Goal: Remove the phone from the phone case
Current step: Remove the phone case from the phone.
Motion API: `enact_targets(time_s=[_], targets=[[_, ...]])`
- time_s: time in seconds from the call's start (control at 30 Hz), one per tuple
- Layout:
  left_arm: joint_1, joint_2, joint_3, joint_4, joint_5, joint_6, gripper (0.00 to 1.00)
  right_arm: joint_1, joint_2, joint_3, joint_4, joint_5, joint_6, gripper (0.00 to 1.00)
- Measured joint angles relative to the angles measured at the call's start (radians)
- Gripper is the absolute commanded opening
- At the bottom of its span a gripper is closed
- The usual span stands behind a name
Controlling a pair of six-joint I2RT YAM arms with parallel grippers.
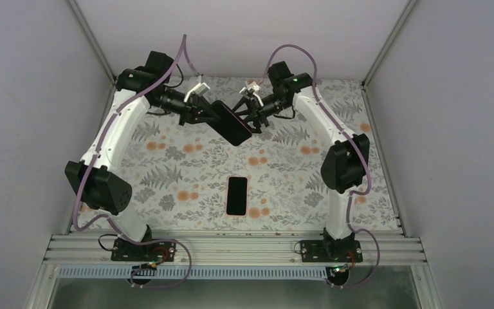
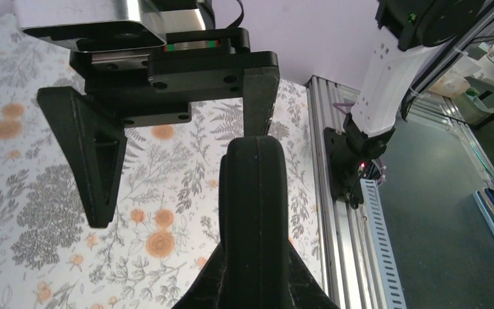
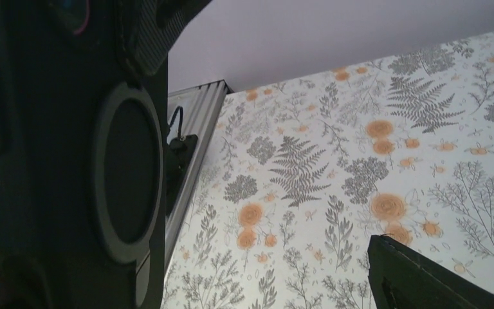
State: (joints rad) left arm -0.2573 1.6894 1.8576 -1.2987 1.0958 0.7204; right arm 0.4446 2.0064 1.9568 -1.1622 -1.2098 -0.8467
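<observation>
Matte black phone case midair between arms. Left tool fingers nearly closed, right tool grip unclear. Black rectangular phone flat on floral surface.

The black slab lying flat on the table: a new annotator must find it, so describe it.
On the flowered tablecloth, look near the front edge, midway across. The black slab lies flat, untouched; the other dark slab is held up farther back.
</observation>
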Motion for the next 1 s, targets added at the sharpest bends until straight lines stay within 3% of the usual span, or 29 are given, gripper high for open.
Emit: enact_targets(time_s=[0.3,0.37,0.43,0.63,0.73,0.83,0.9,1.0], targets=[[0.011,-0.006,-0.006,0.048,0.046,-0.022,0.02,0.016,0.077,0.138,-0.026,-0.057,0.043,0.90],[0.014,-0.006,-0.005,0.039,0.054,-0.018,0.02,0.021,0.084,0.143,-0.027,-0.064,0.052,0.86],[0.016,0.002,0.008,0.017,0.059,-0.002,0.04,0.023,0.085,0.144,-0.029,-0.072,0.055,0.76],[0.028,0.112,0.167,-0.153,0.057,0.101,0.10,0.032,0.085,0.146,-0.037,-0.085,0.061,0.29],[0.038,0.145,0.192,-0.178,0.053,0.129,0.11,0.034,0.072,0.117,-0.016,-0.084,0.081,0.20],[0.040,0.150,0.192,-0.187,0.053,0.144,0.24,0.038,0.046,0.068,0.026,-0.086,0.111,0.11],[0.037,0.146,0.192,-0.163,0.067,0.157,0.44,0.047,0.027,0.036,0.063,-0.097,0.145,0.04],[0.015,0.139,0.190,-0.126,0.079,0.178,0.69,0.089,0.006,0.005,0.088,-0.098,0.181,0.03]])
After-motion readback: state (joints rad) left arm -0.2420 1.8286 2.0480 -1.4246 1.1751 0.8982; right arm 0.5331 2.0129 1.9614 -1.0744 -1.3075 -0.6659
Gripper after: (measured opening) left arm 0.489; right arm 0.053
